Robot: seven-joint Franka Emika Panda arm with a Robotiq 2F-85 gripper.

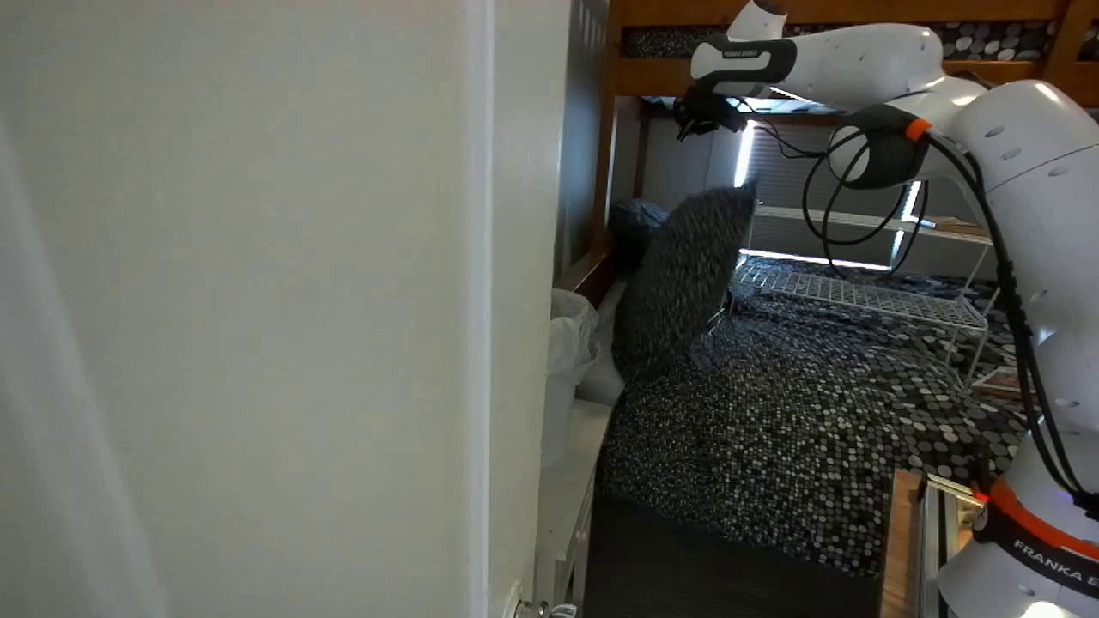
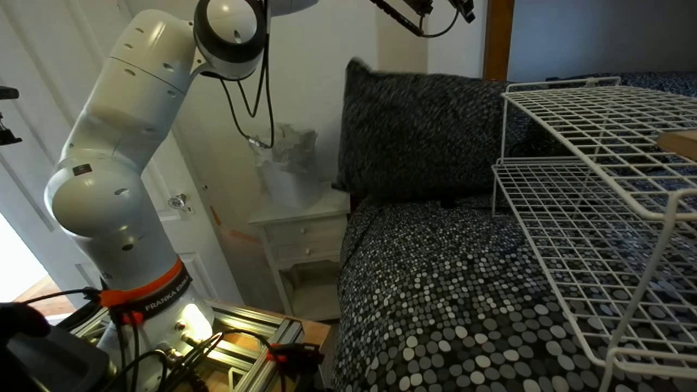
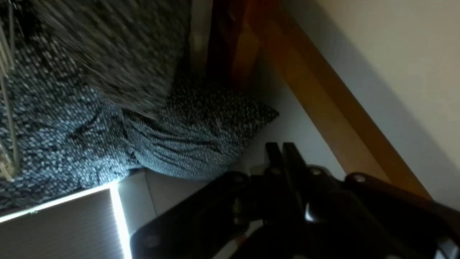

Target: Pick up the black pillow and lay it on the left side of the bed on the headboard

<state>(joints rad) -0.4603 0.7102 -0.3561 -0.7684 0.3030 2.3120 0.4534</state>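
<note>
Black speckled pillow [image 2: 419, 136] tilted on edge (blurred, perhaps unsettled). Bed [image 2: 435, 261] under pillow presumably bears weight: Robotiq gripper [image 3: 282, 148] above pillow, jaws all but together, empty.

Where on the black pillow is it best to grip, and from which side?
Probably at the raised top corner, from above, jaws opened first: the black pillow stands tilted, and this corner pokes up free, seemingly thin enough to pinch.

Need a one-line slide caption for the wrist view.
Pincer shut and empty at lower right, black pillow blurred at upper left, speckled bed at left, brown wooden beam slanting behind.
</note>
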